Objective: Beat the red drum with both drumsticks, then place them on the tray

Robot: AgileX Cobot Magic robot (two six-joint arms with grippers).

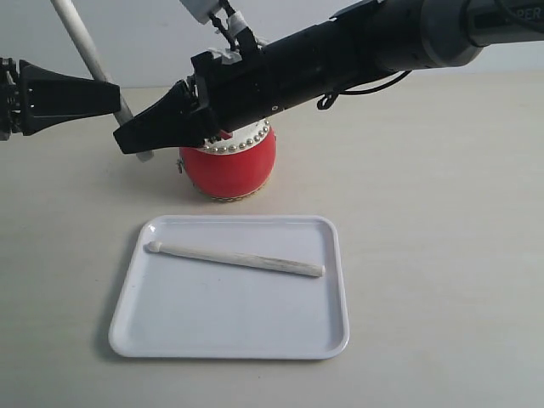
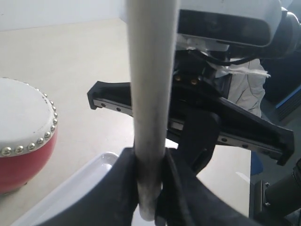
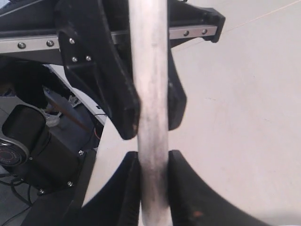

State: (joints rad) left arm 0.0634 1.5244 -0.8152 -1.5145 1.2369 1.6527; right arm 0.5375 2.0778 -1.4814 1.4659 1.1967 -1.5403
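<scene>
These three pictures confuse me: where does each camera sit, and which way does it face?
Exterior: off the arms, looks down over the tray at the red drum; both grippers show.
Left wrist: rides the left wrist, looks along the left gripper, shut on a drumstick.
Right wrist: rides the right wrist, looks along the right gripper.
Shared: both wrist views show that drumstick.
</scene>
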